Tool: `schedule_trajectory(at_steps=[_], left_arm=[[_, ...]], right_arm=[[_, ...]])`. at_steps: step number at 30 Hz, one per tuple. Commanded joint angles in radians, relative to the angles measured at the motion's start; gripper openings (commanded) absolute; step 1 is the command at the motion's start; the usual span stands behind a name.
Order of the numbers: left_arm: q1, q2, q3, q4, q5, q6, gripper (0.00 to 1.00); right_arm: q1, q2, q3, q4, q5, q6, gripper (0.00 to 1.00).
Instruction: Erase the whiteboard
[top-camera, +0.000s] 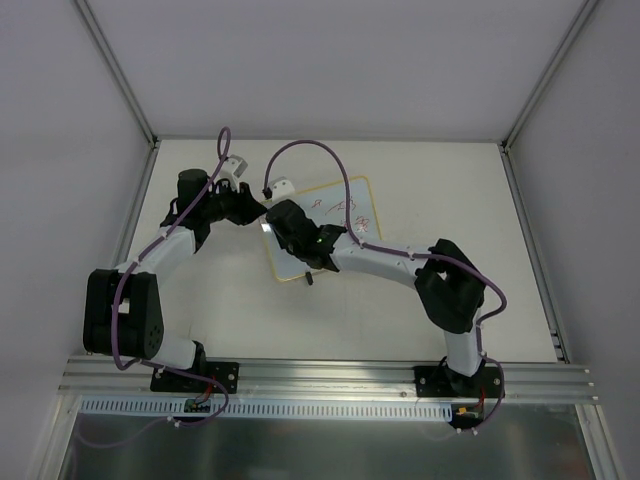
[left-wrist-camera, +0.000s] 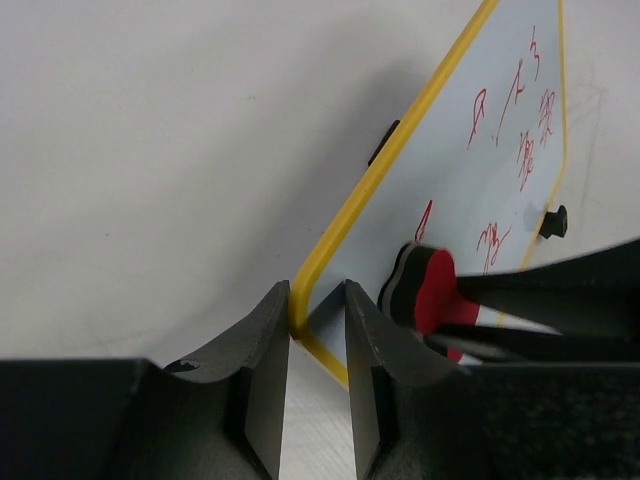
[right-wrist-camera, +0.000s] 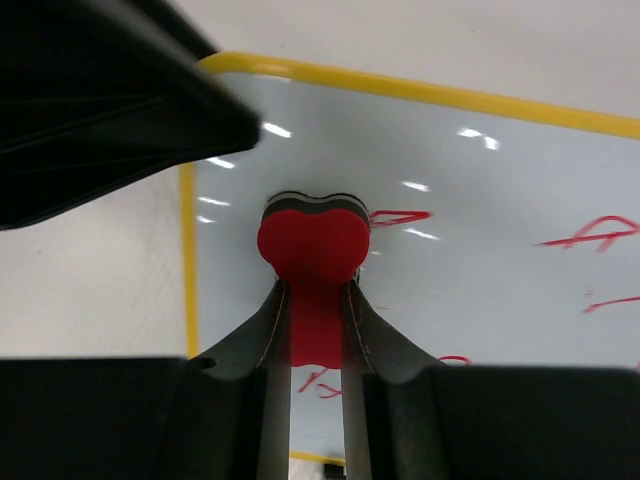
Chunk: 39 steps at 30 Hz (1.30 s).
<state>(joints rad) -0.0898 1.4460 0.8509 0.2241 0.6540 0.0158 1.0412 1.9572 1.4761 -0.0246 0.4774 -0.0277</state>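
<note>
Firstly, the left jaws pinch the nine o'clock corner of the whiteboard (top-camera: 345, 210), probably to steady it at the table (top-camera: 230, 300) centre. The right jaws, closed tight on the red eraser (right-wrist-camera: 313, 245), press it there, with red marks toward three o'clock.

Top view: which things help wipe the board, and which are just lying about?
For the job: whiteboard with red writing; red eraser; left fingers pinching the board's corner; right fingers holding the eraser.
Just there: table; metal rail; purple cables.
</note>
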Motion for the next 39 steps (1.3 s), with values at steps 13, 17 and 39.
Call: schedule_trajectory(at_steps=[13,17,39], left_arm=[[-0.011,-0.035,-0.018,-0.098,0.081,0.058,0.00],[-0.011,-0.036,-0.015,-0.098,0.078,0.058,0.00],[-0.011,-0.049,-0.029,-0.111,0.062,0.032,0.00]], right_arm=[[-0.265,-0.124,-0.168,0.018,0.150,0.025,0.00],[-0.233,-0.109,-0.157,0.018,0.081,0.025,0.00],[-0.075,-0.102,-0.198,0.058,0.042,0.049,0.00]])
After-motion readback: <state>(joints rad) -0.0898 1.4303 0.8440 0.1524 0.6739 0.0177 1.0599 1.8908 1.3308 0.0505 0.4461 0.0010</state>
